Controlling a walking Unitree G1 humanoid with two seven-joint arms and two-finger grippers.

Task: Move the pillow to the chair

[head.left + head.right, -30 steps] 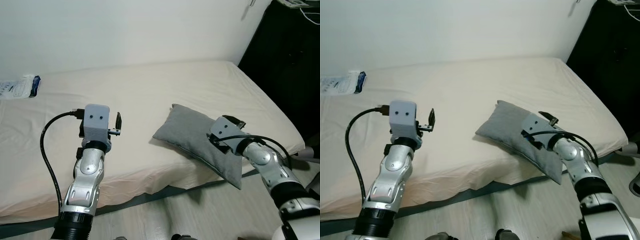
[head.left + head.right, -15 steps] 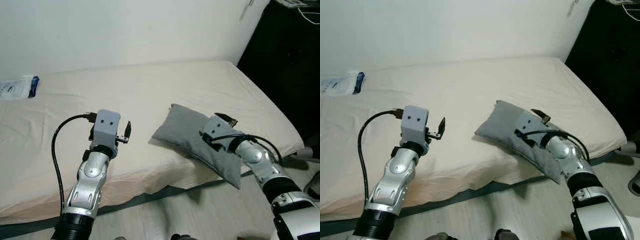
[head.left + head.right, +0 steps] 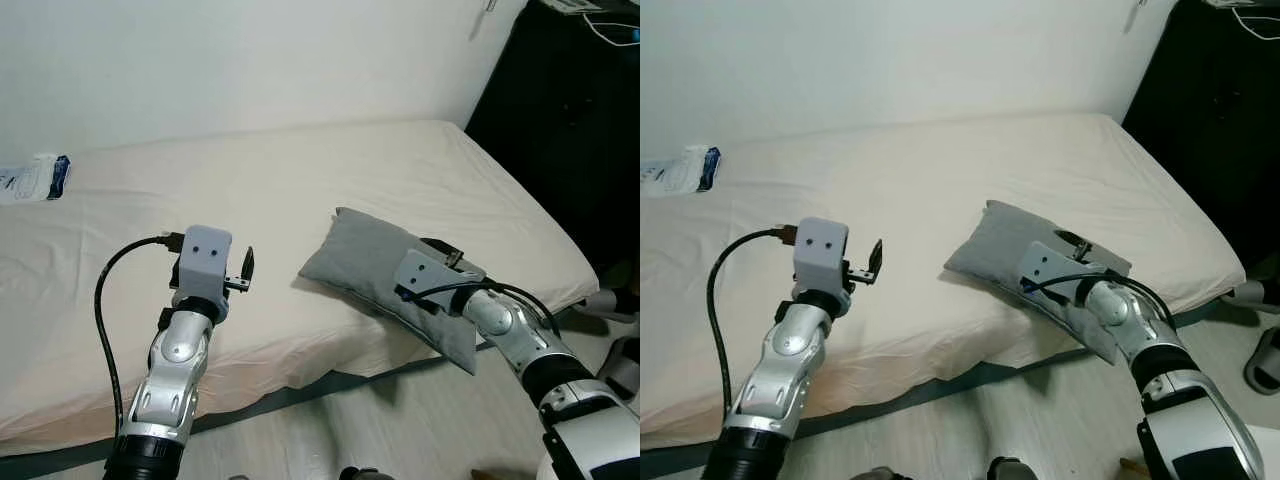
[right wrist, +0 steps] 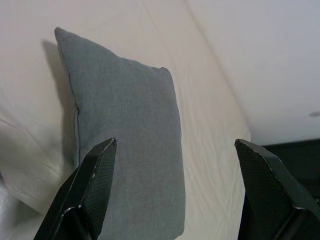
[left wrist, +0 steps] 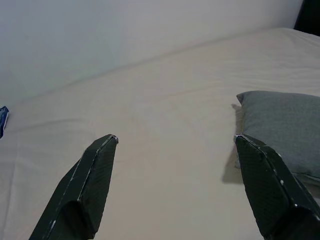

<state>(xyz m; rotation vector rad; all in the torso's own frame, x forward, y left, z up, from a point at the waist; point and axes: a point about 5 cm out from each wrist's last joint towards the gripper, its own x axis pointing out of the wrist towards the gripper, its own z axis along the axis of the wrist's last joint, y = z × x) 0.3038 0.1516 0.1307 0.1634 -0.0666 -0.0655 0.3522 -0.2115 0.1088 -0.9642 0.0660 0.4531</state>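
Note:
A grey pillow lies near the front edge of the cream bed, towards its right side, with one corner hanging over the edge. My right gripper is held well above the pillow's near end. Its fingers are open wide, and the pillow lies beneath them. My left gripper is held above the bare sheet to the left of the pillow, apart from it. It is open with nothing between its fingers, and the pillow's edge lies beyond one of them.
A blue and white packet lies at the bed's far left by the white wall. A tall dark cabinet stands to the right of the bed. Grey wooden floor runs along the bed's front. A grey furniture leg pokes in at the right edge.
The view has shifted a little. My right gripper has moved leftwards, further over the pillow. The left gripper has stayed over the sheet, still open.

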